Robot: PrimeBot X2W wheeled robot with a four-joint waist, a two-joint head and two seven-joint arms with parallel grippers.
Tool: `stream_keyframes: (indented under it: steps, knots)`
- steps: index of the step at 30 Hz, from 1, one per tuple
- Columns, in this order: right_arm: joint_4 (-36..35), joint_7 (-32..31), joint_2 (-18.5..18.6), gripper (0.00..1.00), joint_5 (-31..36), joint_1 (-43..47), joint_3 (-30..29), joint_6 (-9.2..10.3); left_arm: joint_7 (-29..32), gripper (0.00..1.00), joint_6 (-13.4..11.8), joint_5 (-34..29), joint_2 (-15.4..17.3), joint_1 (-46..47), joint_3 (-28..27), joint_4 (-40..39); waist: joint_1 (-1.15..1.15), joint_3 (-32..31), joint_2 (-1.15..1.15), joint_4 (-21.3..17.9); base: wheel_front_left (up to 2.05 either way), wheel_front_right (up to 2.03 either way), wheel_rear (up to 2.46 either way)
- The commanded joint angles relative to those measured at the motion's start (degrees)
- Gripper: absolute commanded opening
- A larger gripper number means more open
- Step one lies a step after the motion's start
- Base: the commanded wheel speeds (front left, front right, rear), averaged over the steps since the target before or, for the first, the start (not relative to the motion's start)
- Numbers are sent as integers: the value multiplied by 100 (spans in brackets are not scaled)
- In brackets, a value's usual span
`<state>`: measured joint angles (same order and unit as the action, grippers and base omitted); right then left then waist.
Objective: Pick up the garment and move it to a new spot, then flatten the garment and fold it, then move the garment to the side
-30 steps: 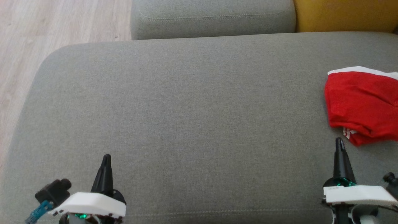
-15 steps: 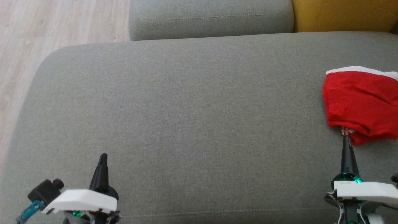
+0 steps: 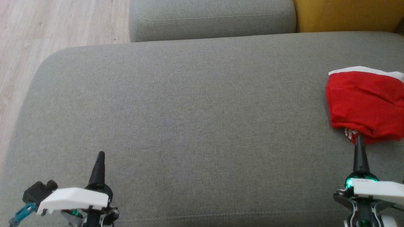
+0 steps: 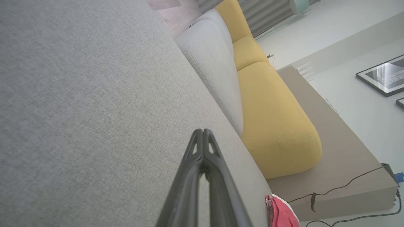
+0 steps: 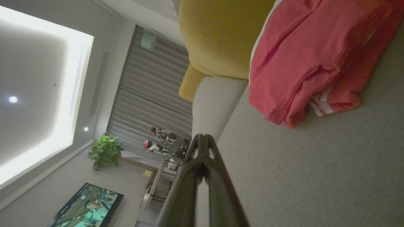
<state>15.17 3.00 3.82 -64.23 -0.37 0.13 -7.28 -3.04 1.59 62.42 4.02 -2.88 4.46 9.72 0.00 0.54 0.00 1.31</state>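
Observation:
A red garment [image 3: 366,104] with white trim lies bunched at the right end of the grey sofa seat [image 3: 189,119]; the right wrist view shows the garment [image 5: 309,60] close ahead, and a corner of the garment [image 4: 281,214] peeks into the left wrist view. My right gripper [image 3: 358,140] is shut and empty, its tip just short of the garment's near striped hem. At the lower left my left gripper [image 3: 100,156] hovers over bare cushion, shut with nothing in it; its fingertips [image 4: 203,134] meet in the left wrist view. The right gripper's fingers [image 5: 202,140] also meet.
A grey back cushion [image 3: 211,19] and a yellow cushion [image 3: 344,14] border the seat's far edge. Wooden floor [image 3: 47,28] lies past the rounded left end. The right wrist view takes in a room with a plant [image 5: 105,151] and a screen [image 5: 85,205].
The right gripper has moved forward and to the right, up to the garment's near hem. The left gripper has drifted slightly to the left. The head view has shifted a little.

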Motion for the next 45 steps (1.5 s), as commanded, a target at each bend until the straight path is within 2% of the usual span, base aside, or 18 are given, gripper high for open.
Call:
stream_keyframes:
  steps: [1, 42, 45]
  knots:
    - [-173, -56, 96, 0, -216, -273, 45, -14, 53, 0, 64, 212, 91, 344, -226, -111, 0, -1, 0, -5, 0, 0, 0]
    - [-129, -753, 82, 0, -2997, -562, -420, -21, 755, 0, 590, 3180, 64, 888, -851, 422, 0, -36, 0, -131, 0, 0, 0]
    - [-128, -760, 76, 0, -2990, -562, -429, -21, 762, 0, 590, 3173, 58, 888, -860, 422, 0, -36, 0, -131, 0, 0, 0]
